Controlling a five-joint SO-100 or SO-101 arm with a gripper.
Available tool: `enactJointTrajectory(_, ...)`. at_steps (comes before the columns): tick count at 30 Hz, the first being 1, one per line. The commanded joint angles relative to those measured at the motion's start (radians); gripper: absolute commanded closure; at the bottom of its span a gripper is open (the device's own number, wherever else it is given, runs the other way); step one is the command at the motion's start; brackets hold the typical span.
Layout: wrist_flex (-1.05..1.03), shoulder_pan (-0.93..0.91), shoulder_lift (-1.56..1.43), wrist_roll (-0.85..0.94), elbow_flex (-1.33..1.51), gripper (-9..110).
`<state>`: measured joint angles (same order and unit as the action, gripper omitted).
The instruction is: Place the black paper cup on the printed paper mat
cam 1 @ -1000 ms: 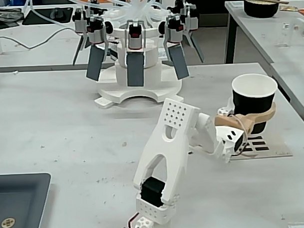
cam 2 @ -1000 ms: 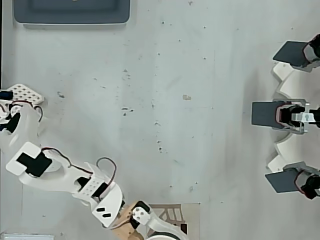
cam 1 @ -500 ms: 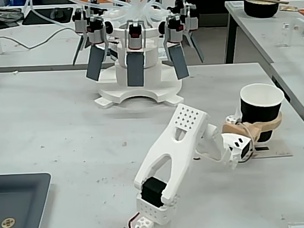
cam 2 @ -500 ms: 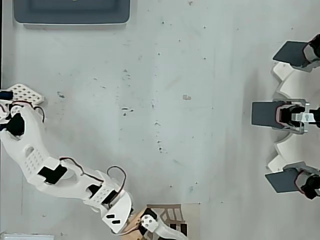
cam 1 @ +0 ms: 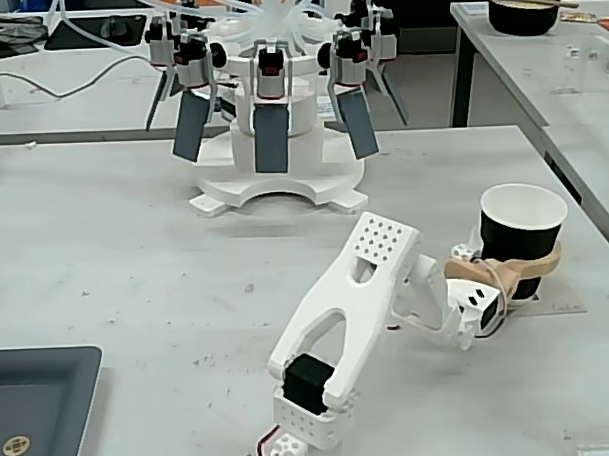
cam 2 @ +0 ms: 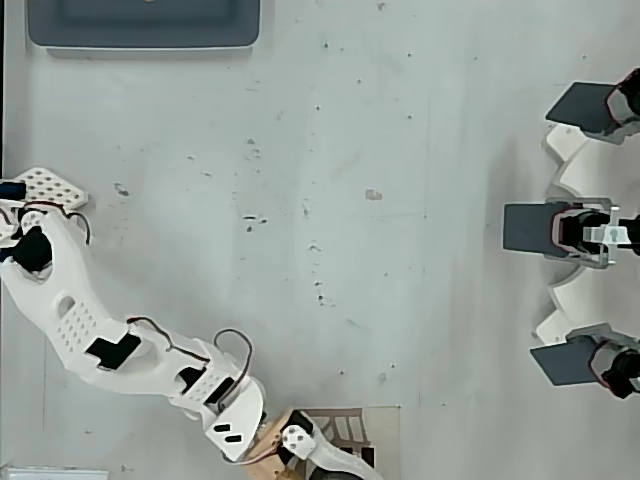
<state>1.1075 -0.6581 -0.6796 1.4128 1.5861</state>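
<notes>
Scuffed white table (cam 1: 135, 244); black paper cup (cam 1: 522, 225) is held clamped between the gripper (cam 1: 526, 268) fingers (tan), upright, over the printed paper mat (cam 2: 375, 425). Tipping or an off-mat landing is judged possible if the cup is released while tilted.

no legible text, brand name, number or label appears in either view. the beige printed paper mat (cam 2: 352, 430) carries only dark bars and thin lines in the overhead view; no characters can be read on it. the dark grey rectangular tray (cam 1: 45, 392) bears a small round gold emblem (cam 1: 15, 445) with a cross-like pattern in the fixed view, too small to read as a sign or word. the black tapered paper cup (cam 1: 523, 232) shows a plain, unprinted outer wall.
</notes>
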Motion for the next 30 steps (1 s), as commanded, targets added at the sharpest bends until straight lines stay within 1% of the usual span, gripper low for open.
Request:
enactJointTrajectory(1, 0.020, 0.005, -0.005, -0.008, -0.032, 91)
enactJointTrajectory(4, 0.021, 0.005, -0.011, -0.008, -0.021, 88)
enactJointTrajectory(18, 0.091, -0.020, -0.098, 0.005, 0.095, 62)
enactJointTrajectory(22, 0.089, -0.040, -0.137, 0.026, 0.138, 58)
enactJointTrajectory(30, 0.092, -0.084, -0.245, 0.037, 0.253, 55)
